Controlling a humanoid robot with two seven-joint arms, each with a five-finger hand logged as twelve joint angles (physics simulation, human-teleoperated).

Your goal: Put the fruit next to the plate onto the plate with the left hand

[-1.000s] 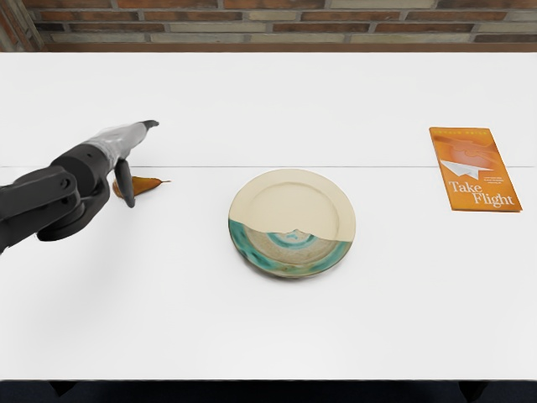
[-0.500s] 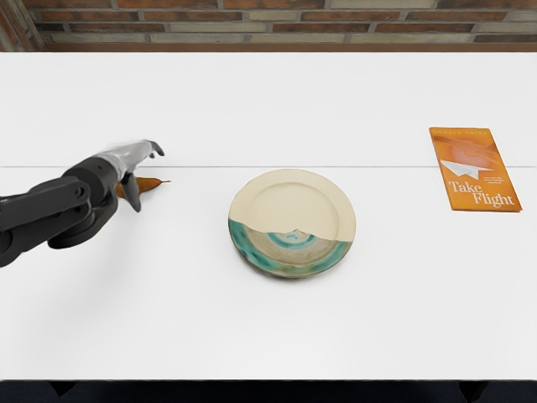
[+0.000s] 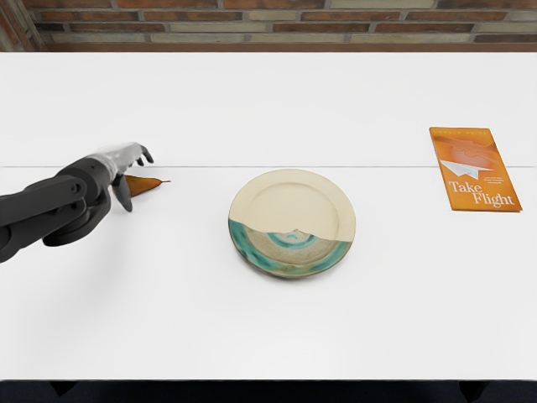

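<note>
Head view: the plate [image 3: 293, 201] sits on the white table [image 3: 268, 319], cream over most of its face with a teal glaze band on the near part, and nothing lies on it. Left of the plate, well apart from its rim, lies the fruit [image 3: 146, 184] (orange-brown, its thin stem pointing toward the plate), flat on the table. The left arm [image 3: 42, 214] comes in from the left edge, and the left hand [image 3: 116, 164] is poised over the end of the fruit farthest from the plate, hiding that end. Its fingers [image 3: 145, 155] are loosely bent and reach past the far side of the fruit, while the thumb [image 3: 124, 194] hangs down on the near side, so thumb and fingers stand apart with the fruit between them, not clamped on it. Whether the thumb touches the fruit cannot be told. Right of the plate, well apart, an orange book [image 3: 472, 168] lies flat. Beyond the plate, a brick wall [image 3: 268, 21] runs along the table's far edge.
</note>
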